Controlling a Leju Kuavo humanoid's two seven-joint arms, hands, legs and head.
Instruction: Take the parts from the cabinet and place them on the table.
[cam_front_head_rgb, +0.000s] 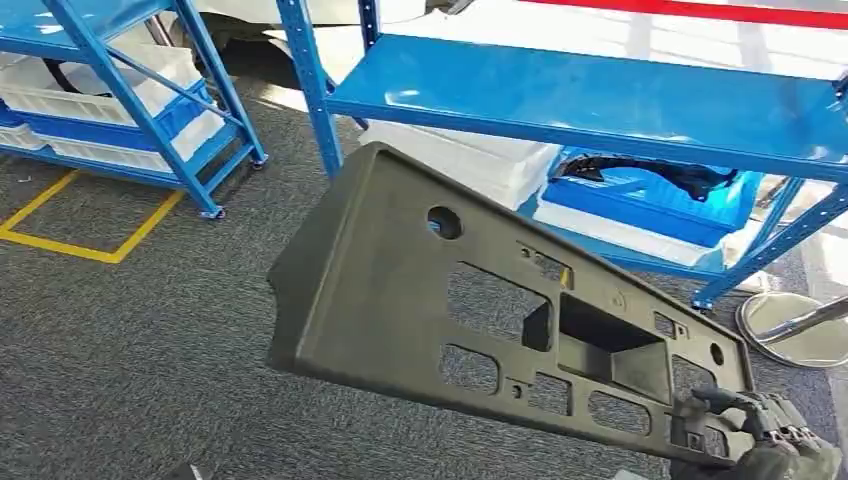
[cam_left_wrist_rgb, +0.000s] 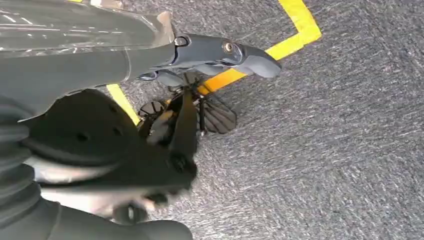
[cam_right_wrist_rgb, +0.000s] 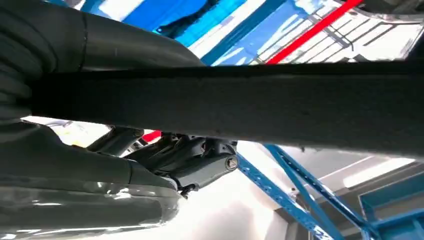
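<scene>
Part (cam_front_head_rgb: 400, 290) – dark panel, in the air before the blue rack (cam_front_head_rgb: 600, 100) | right hand (cam_front_head_rgb: 770, 440) grips one corner | left hand (cam_left_wrist_rgb: 200, 75) holds nothing, fingers apart | risk: the long overhang twists loose

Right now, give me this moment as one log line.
right hand: grips dark plastic panel at its end | panel: in the air, tilted, in front of blue shelf | left hand: holds nothing, hangs over carpet
</scene>
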